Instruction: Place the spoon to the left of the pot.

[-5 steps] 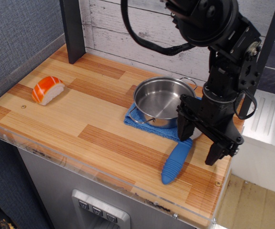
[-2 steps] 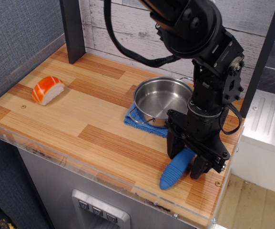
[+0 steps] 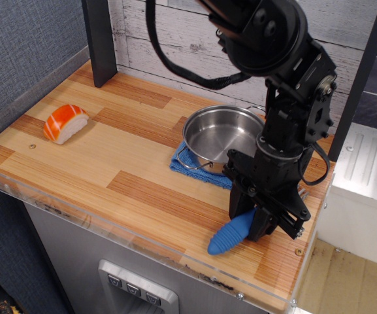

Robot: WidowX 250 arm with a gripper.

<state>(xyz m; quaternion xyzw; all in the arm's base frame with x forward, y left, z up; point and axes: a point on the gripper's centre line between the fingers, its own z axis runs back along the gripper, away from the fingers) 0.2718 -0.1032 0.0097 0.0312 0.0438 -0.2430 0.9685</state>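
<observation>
The spoon (image 3: 229,237) lies near the table's front right edge. Its thick ribbed blue handle shows, its free end pointing front-left; the head is mostly hidden under the gripper. My gripper (image 3: 259,221) points down over the handle's upper part, with its black fingers (image 3: 242,199) closed on either side of it. The shiny steel pot (image 3: 222,134) stands upright just behind the gripper, to its left, on a blue cloth (image 3: 187,163). The spoon is in front of the pot and to its right.
An orange-and-white sushi piece (image 3: 65,122) lies at the left of the wooden table (image 3: 110,176). A black post (image 3: 100,42) stands at the back left. The clear front edge (image 3: 142,252) is close to the spoon. A white rack (image 3: 364,170) is beyond the right edge.
My gripper came down and left onto the spoon's handle and its fingers closed on it. The handle's free end swung a little to the left and forward.
</observation>
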